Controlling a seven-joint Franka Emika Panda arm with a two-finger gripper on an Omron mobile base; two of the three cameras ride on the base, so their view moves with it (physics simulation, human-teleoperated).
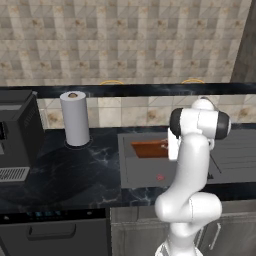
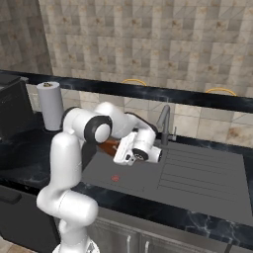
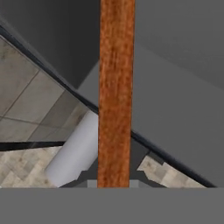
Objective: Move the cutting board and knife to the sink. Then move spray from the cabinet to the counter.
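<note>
Over the sink [image 1: 145,172], cutting board [image 3: 115,96] clamped in end effector [image 3: 114,181]

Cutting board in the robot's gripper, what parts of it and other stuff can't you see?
- Cutting board: in the left base view the arm covers its right end; in the hand view it is edge-on, its face unseen.
- Gripper: in the right base view the hand hides its fingertips.
- Sink: part of the basin's inside lies behind the arm in that view.
- Paper towel roll: partly behind the board in the hand view.
</note>
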